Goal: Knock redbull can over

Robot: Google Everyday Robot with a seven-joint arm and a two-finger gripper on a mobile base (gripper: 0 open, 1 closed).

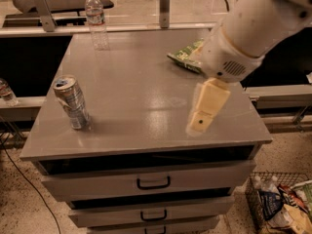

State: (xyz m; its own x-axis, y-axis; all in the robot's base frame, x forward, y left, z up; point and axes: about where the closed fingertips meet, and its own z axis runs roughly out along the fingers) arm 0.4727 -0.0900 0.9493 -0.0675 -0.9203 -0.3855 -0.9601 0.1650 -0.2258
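The redbull can (71, 103) is a slim silver-and-blue can standing upright near the front left edge of the grey table top (141, 77). My gripper (204, 115) hangs from the white arm over the front right part of the table, its cream fingers pointing down and to the left. It is well to the right of the can and not touching it. It holds nothing that I can see.
A clear water bottle (96, 19) stands at the back left of the table. A green snack bag (184, 56) lies at the back right, partly hidden by the arm. Drawers (153, 182) run below the top. A wire basket of litter (280, 206) sits on the floor at right.
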